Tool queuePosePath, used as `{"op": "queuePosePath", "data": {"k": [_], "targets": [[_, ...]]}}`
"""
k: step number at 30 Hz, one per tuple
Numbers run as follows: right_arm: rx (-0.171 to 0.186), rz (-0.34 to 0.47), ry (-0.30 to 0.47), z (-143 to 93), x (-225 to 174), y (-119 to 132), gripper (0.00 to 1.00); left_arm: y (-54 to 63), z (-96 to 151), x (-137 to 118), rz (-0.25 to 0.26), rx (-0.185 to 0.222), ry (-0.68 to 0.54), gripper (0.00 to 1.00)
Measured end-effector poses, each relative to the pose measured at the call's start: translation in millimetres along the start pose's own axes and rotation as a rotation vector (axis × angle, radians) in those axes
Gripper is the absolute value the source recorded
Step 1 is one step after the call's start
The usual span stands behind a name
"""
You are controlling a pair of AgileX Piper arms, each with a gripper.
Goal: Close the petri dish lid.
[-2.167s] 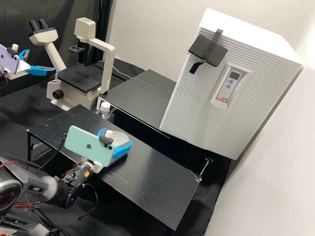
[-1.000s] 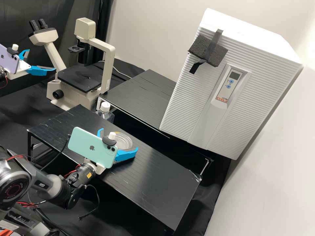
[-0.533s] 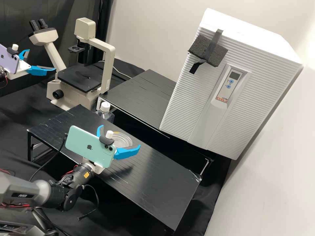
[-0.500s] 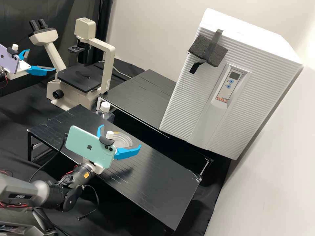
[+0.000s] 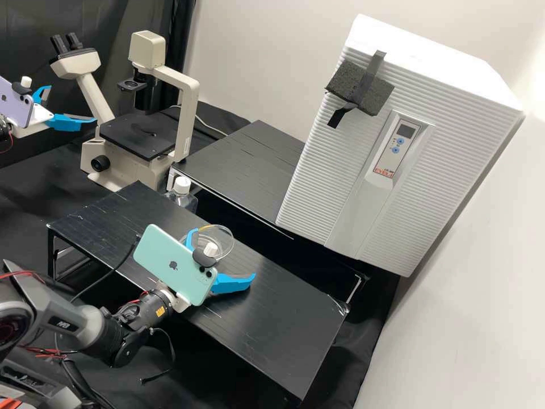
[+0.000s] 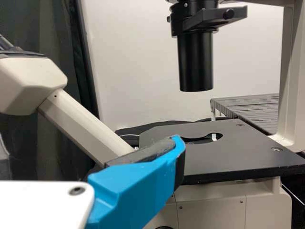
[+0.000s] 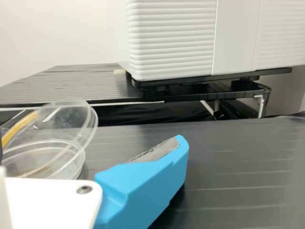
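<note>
In the high view, my right gripper (image 5: pixel 225 252) is over the black table (image 5: pixel 272 307), its two blue jaws spread wide apart with nothing clamped in them. Close to it, the clear petri dish (image 5: pixel 226 240) stands by the table's far long edge, the one facing a white ribbed cabinet (image 5: pixel 318 170), nearer the far left corner than the far right. My left gripper (image 5: pixel 72 103) is well away from the table, in front of the pale microscope (image 5: pixel 188 113), its jaws also apart and holding nothing. In the left wrist view, one finger of that gripper shows against the microscope's flat black stage. In the right wrist view, the clear lid (image 7: pixel 91 121) sits tilted over the shallow base (image 7: pixel 45 164), one side raised and the other low against it; whether my far finger touches either piece, I cannot tell. As I judge it, the job is partly done: the lid is already at the base and partly over it, but the dish is not closed. What is left is to bring the raised side down, level and centred, until the rim fits around the base, then to move my right gripper clear.
</note>
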Motion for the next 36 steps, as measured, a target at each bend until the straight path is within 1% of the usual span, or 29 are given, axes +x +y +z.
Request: {"op": "queuePosePath", "data": {"k": [2, 4, 9, 13, 17, 20, 22, 24, 26, 30, 31, 34, 36], "targets": [[0.0, 0.004, -0.003, 0, 0, 1, 1.0, 0.0, 0, 0, 0.0, 0.0, 0.0, 1.0], [-0.011, 0.012, 0.002, 0, -1, 3, 1.0, 0.0, 0, 0, 0.0, 0.0, 0.0, 1.0], [-0.023, 0.036, 0.028, -3, -6, 9, 1.0, 0.0, 0, 0, 0.0, 0.0, 0.0, 1.0], [-0.035, 0.029, 0.045, -5, -7, 9, 1.0, 0.0, 0, 0, 0.0, 0.0, 0.0, 1.0], [-0.02, -0.011, 0.054, -3, -8, 8, 1.0, 0.0, 0, 0, 0.0, 0.0, 0.0, 1.0], [-0.018, -0.05, 0.079, -2, -10, 8, 1.0, 0.0, 0, 0, 0.0, 0.0, 0.0, 1.0], [-0.009, -0.074, 0.101, -4, -11, 7, 1.0, 0.0, 0, 0, 0.0, 0.0, 0.0, 1.0], [-0.016, -0.084, 0.12, -7, -11, 5, 1.0, 0.0, 0, 0, 0.0, 0.0, 0.0, 1.0], [-0.014, -0.086, 0.138, -9, -11, 5, 1.0, 0.0, 0, 0, 0.0, 0.0, 0.0, 1.0], [-0.011, -0.086, 0.144, -9, -11, 5, 1.0, 0.0, 0, 0, 0.0, 0.0, 0.0, 1.0], [-0.009, -0.092, 0.147, -10, -11, 4, 1.0, 0.0, 0, 0, 0.0, 0.0, 0.0, 1.0], [0.019, -0.118, 0.165, -14, -8, -3, 1.0, 0.0, 0, 0, 0.0, 0.0, 0.0, 1.0], [0.02, -0.132, 0.179, -16, -7, -7, 1.0, 0.0, 0, 0, 0.0, 0.0, 0.0, 1.0]]}}
